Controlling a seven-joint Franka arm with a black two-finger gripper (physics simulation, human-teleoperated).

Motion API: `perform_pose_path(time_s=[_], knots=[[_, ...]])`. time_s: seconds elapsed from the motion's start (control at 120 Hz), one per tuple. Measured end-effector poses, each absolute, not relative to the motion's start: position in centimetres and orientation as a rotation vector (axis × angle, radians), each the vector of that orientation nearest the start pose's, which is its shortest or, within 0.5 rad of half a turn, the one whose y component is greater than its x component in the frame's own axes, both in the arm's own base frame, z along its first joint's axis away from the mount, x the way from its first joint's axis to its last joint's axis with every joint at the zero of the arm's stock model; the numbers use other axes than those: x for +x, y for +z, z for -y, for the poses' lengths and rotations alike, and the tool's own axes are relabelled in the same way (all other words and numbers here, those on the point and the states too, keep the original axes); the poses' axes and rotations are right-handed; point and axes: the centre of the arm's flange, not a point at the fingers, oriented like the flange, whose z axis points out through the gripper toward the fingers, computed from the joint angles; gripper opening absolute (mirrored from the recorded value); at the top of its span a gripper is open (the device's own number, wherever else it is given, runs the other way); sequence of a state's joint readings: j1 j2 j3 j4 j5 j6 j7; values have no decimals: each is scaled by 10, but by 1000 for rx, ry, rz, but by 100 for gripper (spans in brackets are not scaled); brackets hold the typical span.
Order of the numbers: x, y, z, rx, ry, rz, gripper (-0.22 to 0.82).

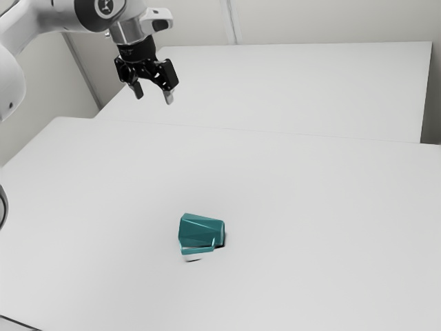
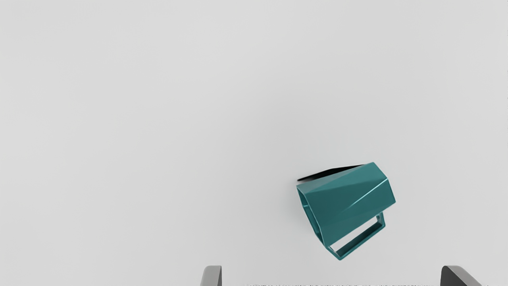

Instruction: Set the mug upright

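In the exterior view, the Franka arm (image 1: 43, 16) enters from about ten o'clock. Its black gripper (image 1: 154, 99) hangs between ten and eleven, fingers spread wide. From there, between five and six o'clock and well apart, the teal faceted mug (image 1: 201, 231) lies on its side on the white desk (image 1: 317, 234), handle (image 1: 198, 250) toward six o'clock.
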State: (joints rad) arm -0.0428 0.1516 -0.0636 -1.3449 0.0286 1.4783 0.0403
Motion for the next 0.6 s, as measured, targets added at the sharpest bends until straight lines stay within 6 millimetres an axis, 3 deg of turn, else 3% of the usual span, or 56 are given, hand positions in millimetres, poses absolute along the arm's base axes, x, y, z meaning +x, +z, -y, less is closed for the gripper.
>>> perform_pose_path(time_s=[0.192, 0.333, 0.425, 0.6], knots=[[590, 630, 56, -3163, 51, -229, 60], [591, 616, 19, -3308, 106, -100, 60], [591, 599, -1, -3388, 166, -17, 60], [586, 550, -18, -3506, 335, 104, 60]])
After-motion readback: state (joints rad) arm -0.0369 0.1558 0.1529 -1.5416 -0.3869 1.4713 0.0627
